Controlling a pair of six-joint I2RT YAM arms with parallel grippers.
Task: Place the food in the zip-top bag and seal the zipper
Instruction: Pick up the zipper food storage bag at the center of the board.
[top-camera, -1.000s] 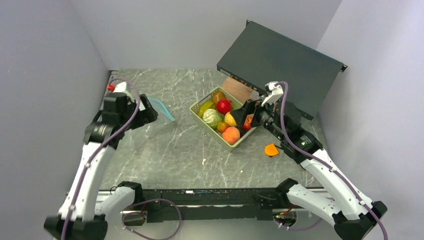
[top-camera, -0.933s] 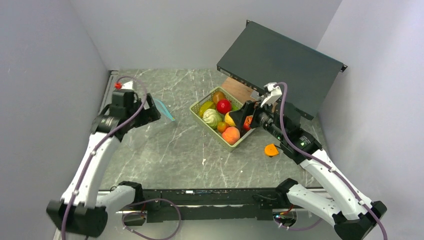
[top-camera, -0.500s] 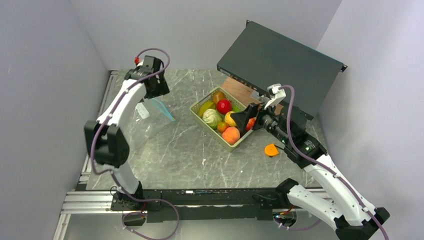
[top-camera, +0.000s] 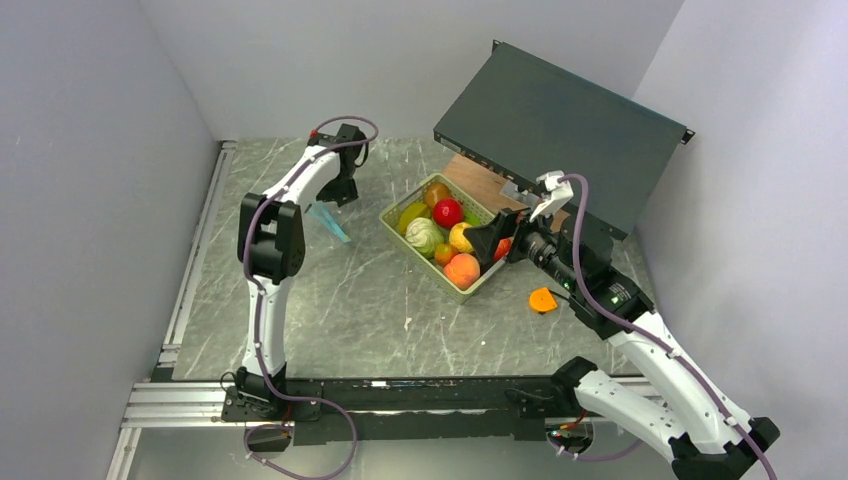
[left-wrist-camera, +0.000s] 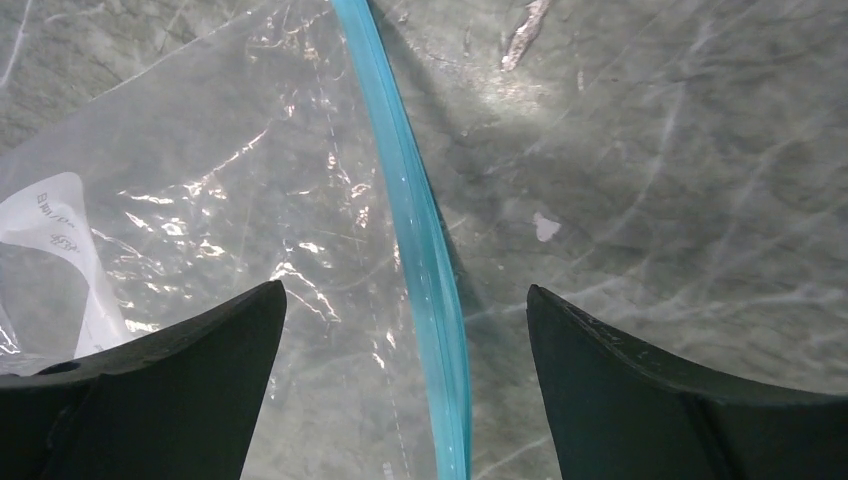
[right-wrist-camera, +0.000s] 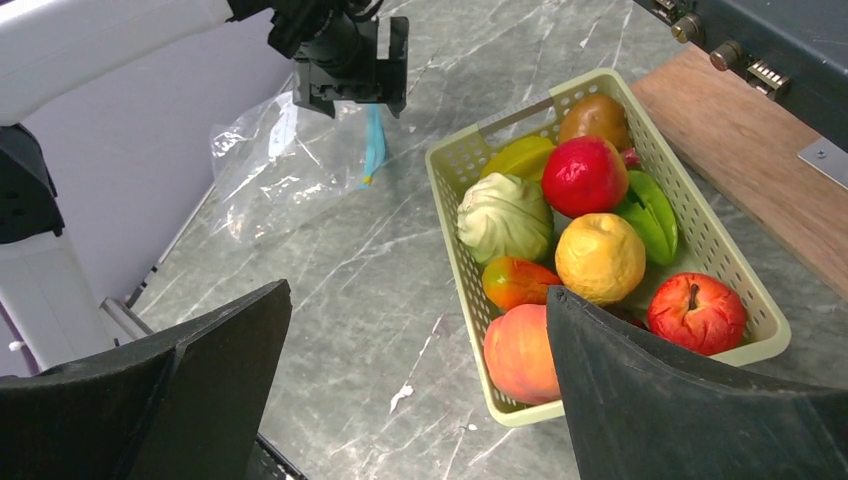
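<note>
Grey veined marble table (top-camera: 330, 300), pale walls around. The zip-top bag (right-wrist-camera: 280, 160) lies flat at 9 o'clock of the basket (right-wrist-camera: 450, 190) holding the food (right-wrist-camera: 585, 175). Its zipper (left-wrist-camera: 420, 230) runs 12 to 6 in the left wrist view. The left gripper (left-wrist-camera: 402, 295) is spread wide above it, and the right gripper (right-wrist-camera: 418, 292) is spread wide near the basket.

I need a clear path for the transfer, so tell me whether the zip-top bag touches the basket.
Apart. The right wrist view shows bare table between the zip-top bag and the basket; the top view agrees.
</note>
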